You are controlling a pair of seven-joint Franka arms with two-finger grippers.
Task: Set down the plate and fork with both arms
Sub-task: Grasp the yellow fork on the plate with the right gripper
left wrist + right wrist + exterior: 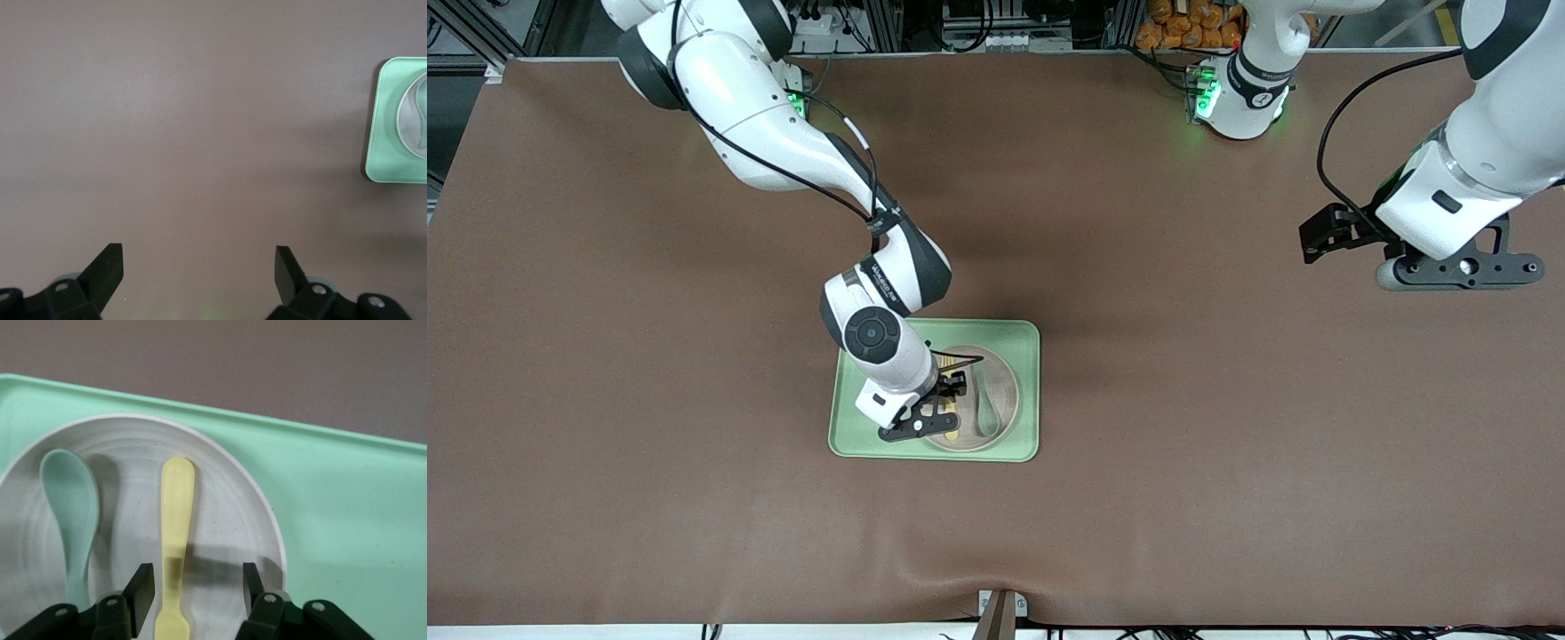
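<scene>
The pale plate (pixel 1007 373) lies on the light green tray (pixel 1024 356) in the middle of the table. The yellow fork (pixel 953 435) and a grey-green spoon (pixel 987 413) lie side by side in the plate. My right gripper (pixel 953 397) is low over the plate. In the right wrist view the right gripper (pixel 197 580) is open, one finger on each side of the fork (pixel 177 513), not touching it; the plate (pixel 227 520) and spoon (pixel 70 500) show too. My left gripper (pixel 1320 236) waits, open and empty (pixel 198 257), over bare table at the left arm's end.
The brown table mat (pixel 694 498) surrounds the tray. In the left wrist view the tray's corner (pixel 390 153) and part of the plate (pixel 408 113) show at the edge. The tray rim (pixel 347 507) runs close beside the plate in the right wrist view.
</scene>
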